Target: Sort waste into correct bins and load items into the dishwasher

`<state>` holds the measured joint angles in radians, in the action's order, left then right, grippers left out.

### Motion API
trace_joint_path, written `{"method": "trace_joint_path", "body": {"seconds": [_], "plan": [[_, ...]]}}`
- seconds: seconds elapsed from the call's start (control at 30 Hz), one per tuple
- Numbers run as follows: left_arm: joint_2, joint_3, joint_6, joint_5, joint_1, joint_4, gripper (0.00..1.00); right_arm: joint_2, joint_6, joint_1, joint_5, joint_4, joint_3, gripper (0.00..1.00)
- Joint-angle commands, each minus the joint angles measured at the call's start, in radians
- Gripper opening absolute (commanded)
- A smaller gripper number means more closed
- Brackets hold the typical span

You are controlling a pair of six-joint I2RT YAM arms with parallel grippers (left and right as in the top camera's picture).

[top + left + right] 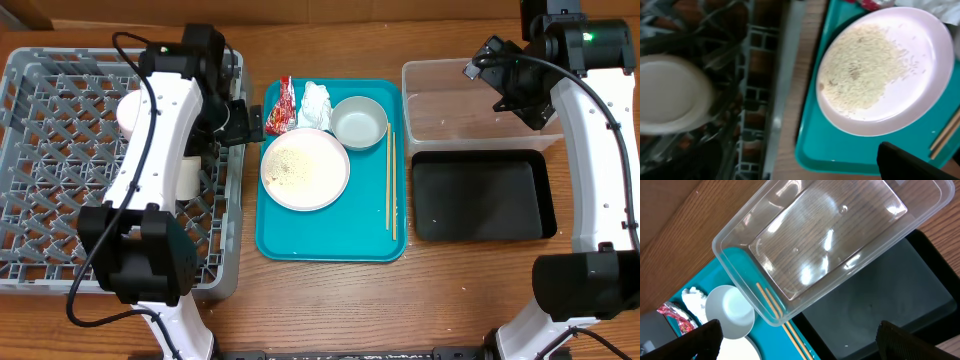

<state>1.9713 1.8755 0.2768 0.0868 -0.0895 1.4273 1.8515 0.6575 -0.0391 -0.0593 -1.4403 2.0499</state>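
On the teal serving tray [330, 235] lie a large white plate [305, 168] strewn with rice grains [862, 67], a white bowl [359, 121], a red wrapper [280, 105] and a white tissue [315, 100]. The grey dish rack [60, 200] on the left holds a pinkish bowl [130, 112] and a small cup [188, 175]. My left gripper [245, 122] hovers open over the gap between rack and tray, one finger [910, 162] showing. The right gripper [799, 330] hangs open and empty above the clear tub [480, 100], with the black tray [483, 195] in front of it.
Two wooden chopsticks [390, 185] lie along the teal tray's right side. The left arm stretches over the rack's right half. Bare wooden table [420, 300] shows in front of the trays.
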Motion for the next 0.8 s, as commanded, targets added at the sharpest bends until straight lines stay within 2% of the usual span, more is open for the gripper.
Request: {"method": "trace_joint_path", "body": {"seconds": [0.0, 0.13, 0.2, 0.63, 0.77], "plan": [[0.001, 0.098, 0.109, -0.182, 0.018, 0.072, 1.00, -0.005, -0.004, 0.002, -0.010, 0.002, 0.018, 1.00], [0.001, 0.145, 0.254, -0.424, 0.026, 0.145, 1.00, -0.005, -0.004, 0.002, -0.011, 0.002, 0.018, 1.00], [0.002, 0.145, 0.301, -0.496, 0.026, 0.146, 1.00, -0.005, -0.004, 0.002, -0.010, 0.002, 0.018, 1.00], [0.003, 0.044, 0.312, -0.457, 0.073, 0.032, 1.00, -0.005, -0.004, 0.002, -0.010, 0.002, 0.018, 1.00], [0.003, -0.011, 0.334, -0.453, 0.098, -0.016, 0.93, -0.005, -0.004, 0.002, -0.010, 0.002, 0.018, 1.00]]}}
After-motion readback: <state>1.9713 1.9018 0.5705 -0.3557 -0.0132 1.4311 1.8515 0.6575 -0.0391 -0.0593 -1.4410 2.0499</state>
